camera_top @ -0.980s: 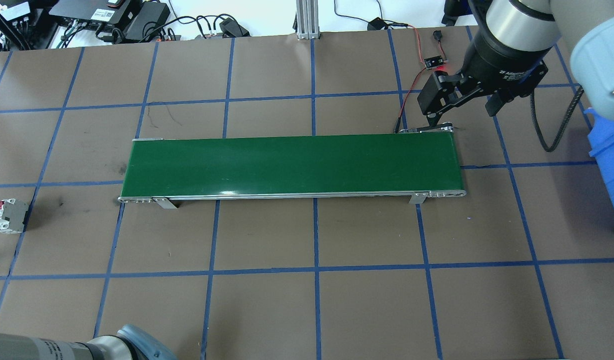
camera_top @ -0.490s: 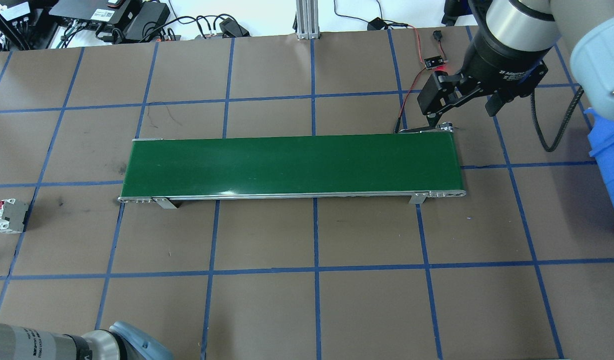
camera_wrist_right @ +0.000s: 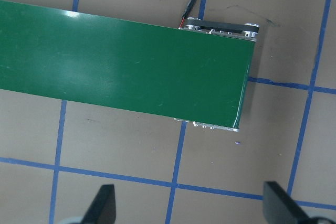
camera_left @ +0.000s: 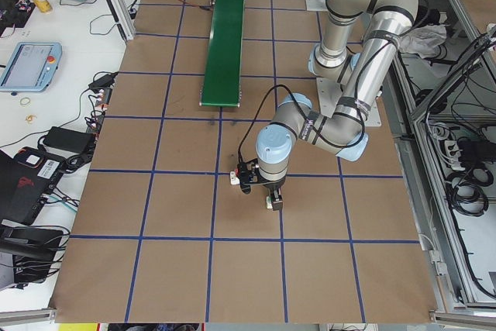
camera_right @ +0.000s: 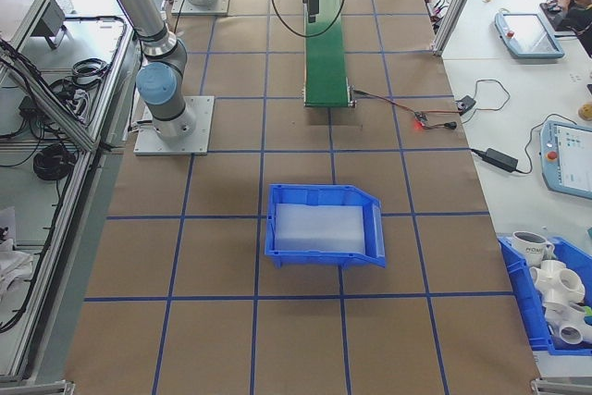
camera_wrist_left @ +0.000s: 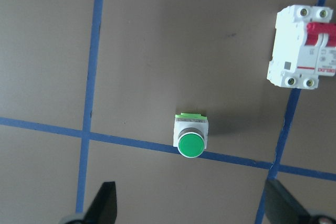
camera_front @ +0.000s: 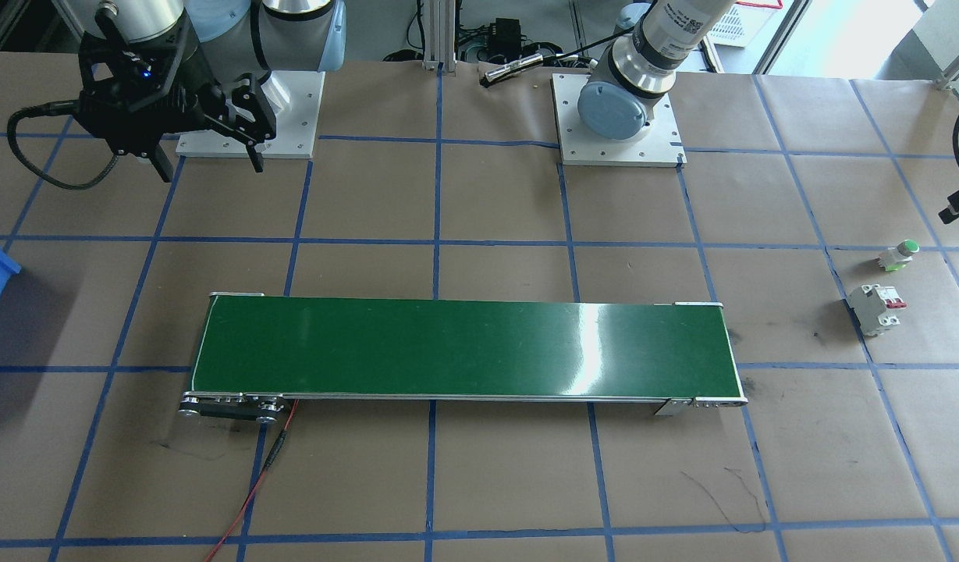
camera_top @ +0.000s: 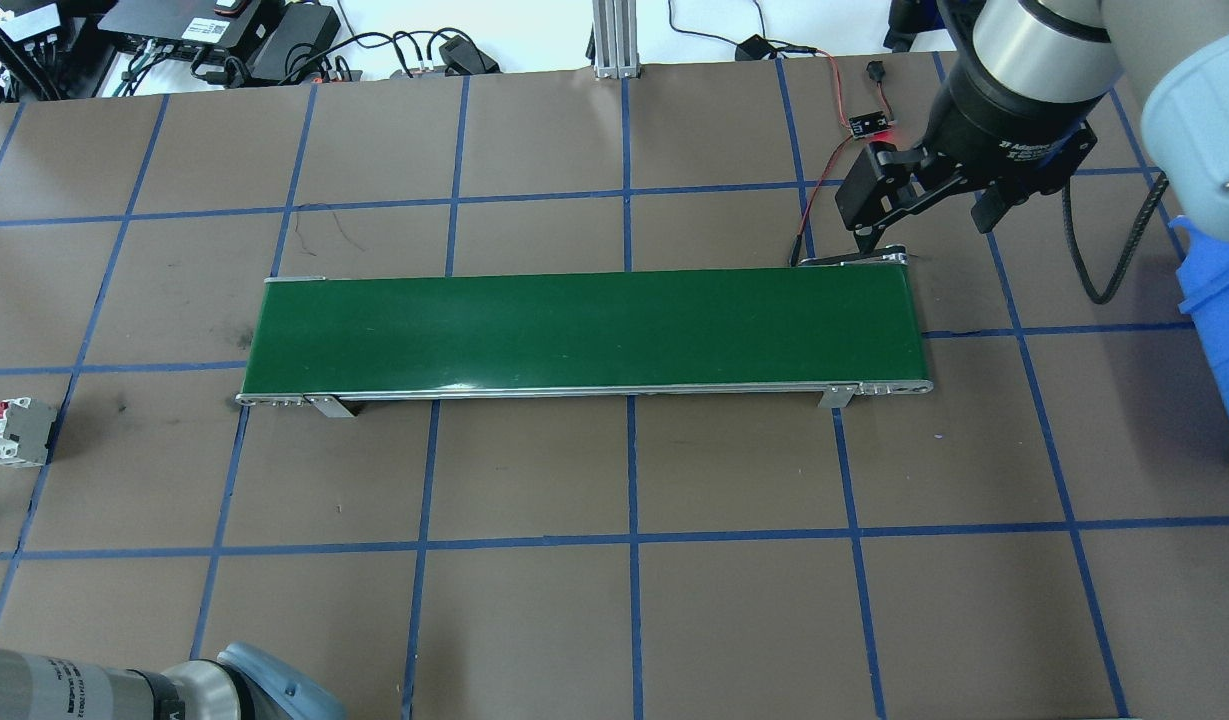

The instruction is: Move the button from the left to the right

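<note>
The button (camera_wrist_left: pixel 190 138), green round cap on a whitish body, stands on a blue tape line on the table's left side; the front-facing view shows the button (camera_front: pixel 898 254) near its right edge. My left gripper (camera_wrist_left: pixel 191 206) hangs above it, open, its fingertips (camera_wrist_left: pixel 107 203) wide apart and clear of the button. It lies outside the overhead view. My right gripper (camera_top: pixel 924 225) hovers open above the far right end of the green conveyor belt (camera_top: pixel 584 330), empty; the same gripper (camera_front: pixel 211 164) shows at top left in the front-facing view.
A white circuit breaker (camera_wrist_left: pixel 302 45) with red levers lies close to the button, also visible as the breaker (camera_top: pixel 14 432) at the overhead's left edge. A blue bin (camera_right: pixel 324 224) stands beyond the belt's right end. A red wire (camera_front: pixel 253 484) runs from the belt.
The left arm's elbow at the overhead's bottom left has shifted slightly leftward. The right arm and the belt have not moved.
</note>
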`<action>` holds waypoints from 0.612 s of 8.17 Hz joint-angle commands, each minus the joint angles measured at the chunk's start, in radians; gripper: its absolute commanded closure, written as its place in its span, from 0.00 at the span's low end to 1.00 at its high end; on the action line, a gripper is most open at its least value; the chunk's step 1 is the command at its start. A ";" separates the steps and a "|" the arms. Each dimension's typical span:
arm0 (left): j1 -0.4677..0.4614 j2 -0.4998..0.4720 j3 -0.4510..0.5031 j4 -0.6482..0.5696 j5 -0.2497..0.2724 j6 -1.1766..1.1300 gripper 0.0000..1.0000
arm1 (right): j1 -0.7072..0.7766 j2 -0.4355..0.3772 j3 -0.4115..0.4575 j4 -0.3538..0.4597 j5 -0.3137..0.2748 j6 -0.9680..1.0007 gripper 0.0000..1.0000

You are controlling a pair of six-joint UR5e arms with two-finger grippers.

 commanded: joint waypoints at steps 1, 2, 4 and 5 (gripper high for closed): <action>0.001 -0.030 -0.054 0.054 -0.008 0.035 0.00 | 0.000 0.000 0.000 0.000 -0.002 0.000 0.00; 0.001 -0.044 -0.054 0.052 -0.009 0.119 0.00 | 0.000 0.000 0.000 0.000 0.000 0.000 0.00; 0.001 -0.062 -0.056 0.052 -0.008 0.184 0.00 | 0.000 0.000 0.000 0.000 0.000 0.000 0.00; 0.001 -0.079 -0.056 0.052 -0.006 0.216 0.00 | 0.000 0.000 0.000 0.000 0.000 0.000 0.00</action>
